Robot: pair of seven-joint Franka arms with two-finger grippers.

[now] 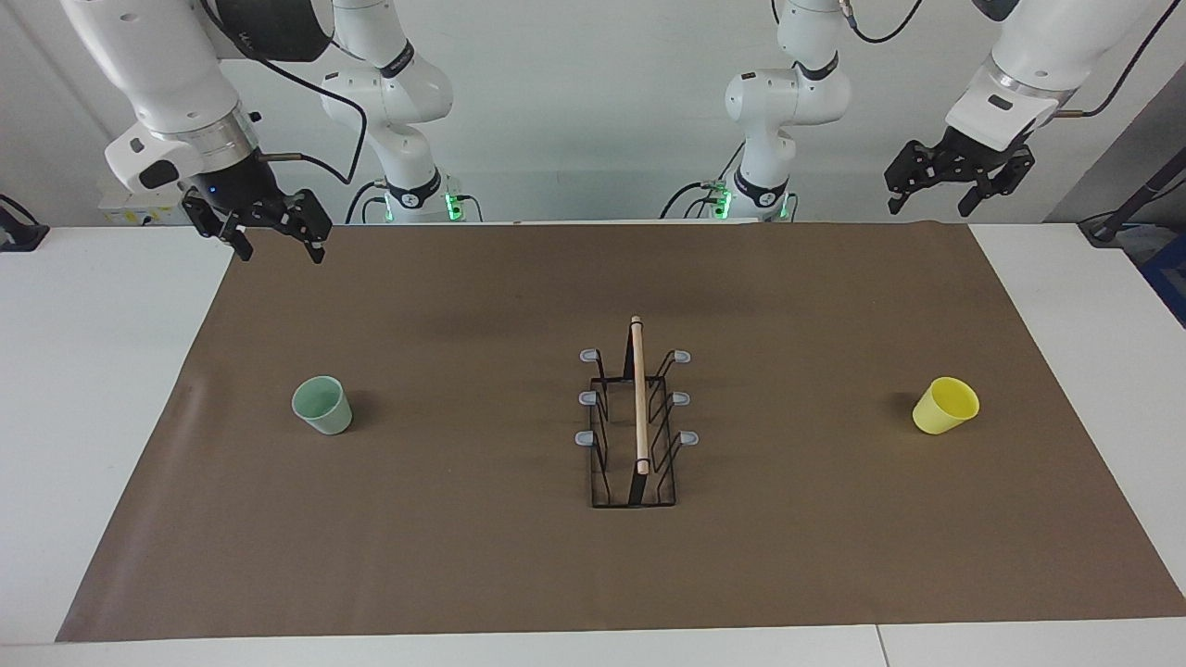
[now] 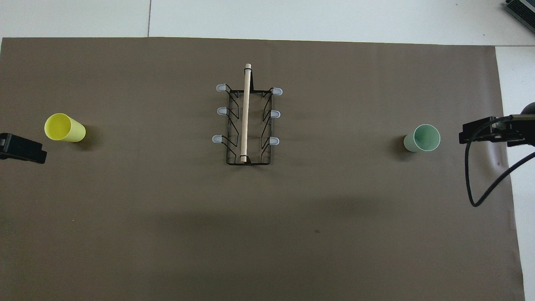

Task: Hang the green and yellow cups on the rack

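Rack (image 1: 636,421) stands upright mid-worktop on brown mat (image 1: 463,519), wooden rod handle (image 1: 639,394) running toward/away from robots, 3 grey-tipped prongs each side, all bare.

Green cup (image 1: 322,405) sits upright, mouth up, toward R arm's end of worktop, well apart from rack. Yellow cup (image 1: 945,406) likewise upright, mouth up, toward L arm's end, also well apart from rack. Both cups roughly level w/ rack's middle. Neither cup hung yet.

Right gripper (image 1: 275,239) held up in air over mat at R arm's end; fingers spread, holding nothing. Well apart from green cup.

Left gripper (image 1: 964,190) up in air over mat at L arm's end, pointing down at a slant; fingers spread, nothing between them. Well apart from yellow cup.

White worktop (image 1: 93,371) shows around mat on all sides but robots'.
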